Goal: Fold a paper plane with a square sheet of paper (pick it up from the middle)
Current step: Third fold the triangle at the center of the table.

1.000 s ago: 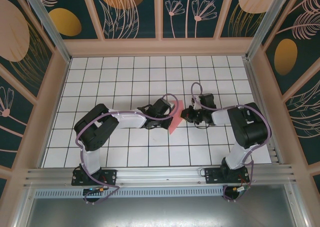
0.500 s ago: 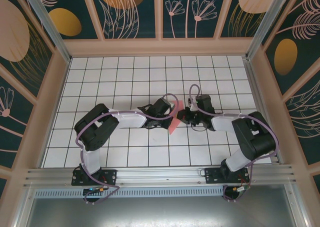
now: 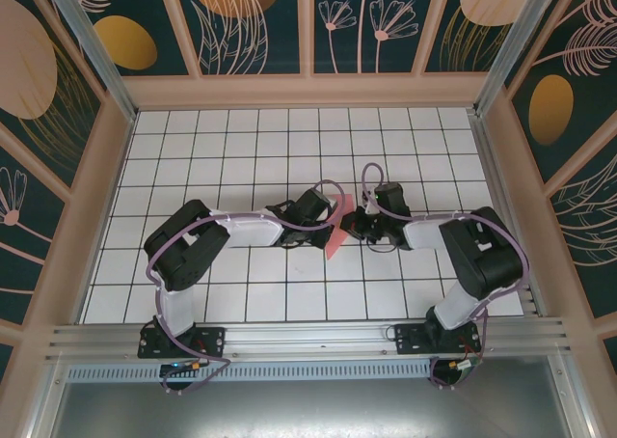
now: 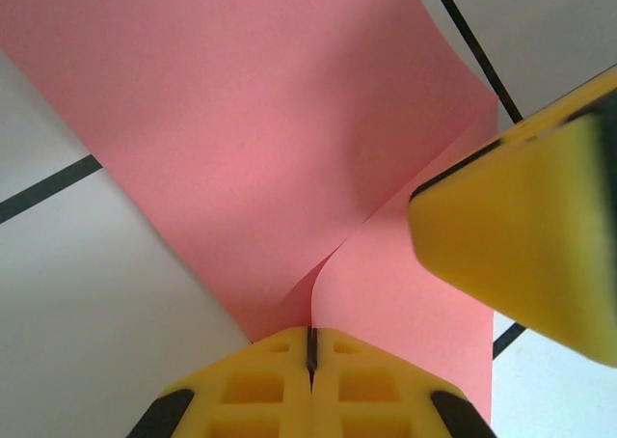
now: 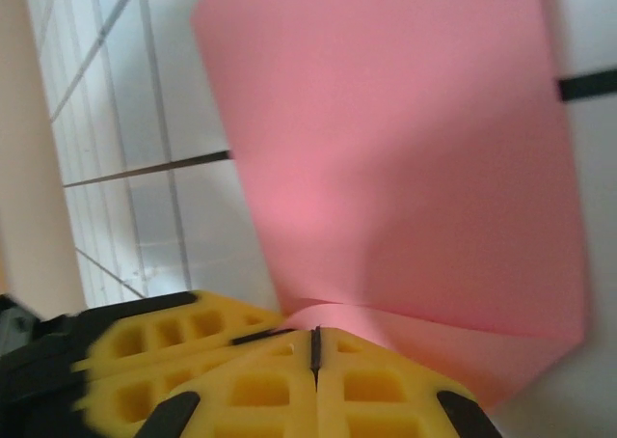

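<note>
Square sheet of paper, left end effector pinching it, right end effector closed over it, arms converging

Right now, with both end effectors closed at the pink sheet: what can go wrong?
1. Only the left end effector pinches the sheet of paper; pulling away could tear it.
2. The sheet bows at the left pinch, so a crease may land crooked.
3. The end effectors sit close together; they could collide.
</note>
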